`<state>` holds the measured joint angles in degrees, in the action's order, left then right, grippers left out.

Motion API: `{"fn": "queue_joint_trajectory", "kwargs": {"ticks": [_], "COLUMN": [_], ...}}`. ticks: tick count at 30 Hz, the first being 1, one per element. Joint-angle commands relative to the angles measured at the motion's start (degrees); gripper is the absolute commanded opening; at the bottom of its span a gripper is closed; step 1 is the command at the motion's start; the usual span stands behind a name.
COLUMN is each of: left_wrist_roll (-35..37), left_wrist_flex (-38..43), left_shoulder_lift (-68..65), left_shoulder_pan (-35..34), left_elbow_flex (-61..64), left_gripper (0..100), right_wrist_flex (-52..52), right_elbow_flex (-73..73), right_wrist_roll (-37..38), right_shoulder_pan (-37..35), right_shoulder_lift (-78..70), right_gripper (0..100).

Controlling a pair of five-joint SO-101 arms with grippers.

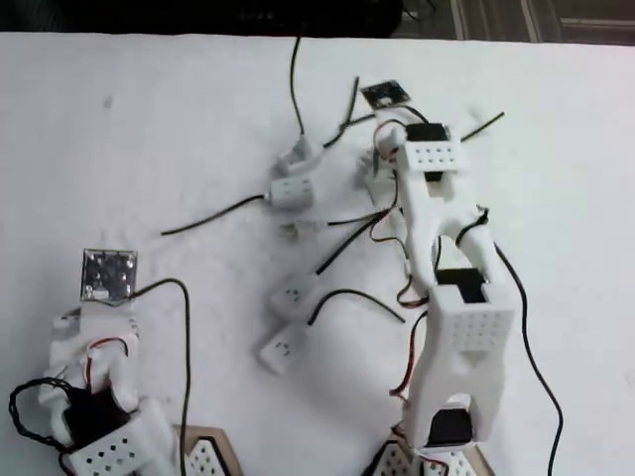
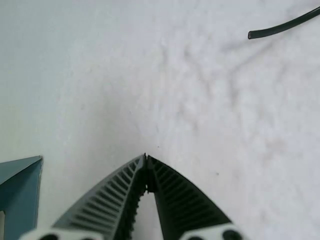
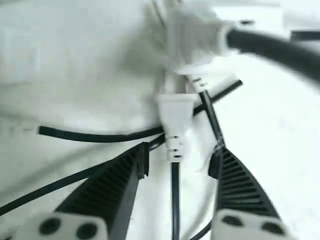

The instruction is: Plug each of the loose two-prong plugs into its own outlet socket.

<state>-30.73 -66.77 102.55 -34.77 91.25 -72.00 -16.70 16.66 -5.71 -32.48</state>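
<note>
The right pincer (image 3: 180,157) hung spread, its tips either side of a white plug's (image 3: 175,117) cord end on the bench (image 3: 75,65). It should close squarely on the plug body, keeping the prongs level. The left pincer (image 2: 146,162) was pressed together, holding nothing.

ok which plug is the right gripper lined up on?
The plug between the fingers of the open right gripper, cord trailing toward the camera; the other plug lies farther off, beyond it.

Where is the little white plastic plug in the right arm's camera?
In the right wrist view, the white plastic plug lies flat, its cord end between the open fingertips of the right gripper.
</note>
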Motion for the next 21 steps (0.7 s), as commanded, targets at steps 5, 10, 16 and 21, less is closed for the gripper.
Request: {"fn": "queue_joint_trajectory", "kwargs": {"ticks": [5,10,16,21], "left_wrist_roll": [0.26,0.26,0.26,0.26], "left_wrist_flex": [-0.26,-0.26,-0.26,-0.26], "left_shoulder_lift": [0.75,0.75,0.75,0.75], "left_shoulder_pan": [-0.13,-0.13,-0.13,-0.13], "left_elbow_flex": [-0.18,-0.18,-0.18,-0.18], "left_gripper": [2,2,2,2], "right_wrist_flex": [0.48,-5.05,-14.11,-21.41], "right_elbow_flex": [-2.11,-2.11,-2.11,-2.11], "right_wrist_roll": [-0.53,-1.49,-14.24,-26.64], "right_shoulder_pan": [0.66,0.66,0.75,0.75], "right_shoulder_lift": [-0.22,4.0,11.47,17.71], "right_gripper": [1.7,1.8,1.7,1.7]}}
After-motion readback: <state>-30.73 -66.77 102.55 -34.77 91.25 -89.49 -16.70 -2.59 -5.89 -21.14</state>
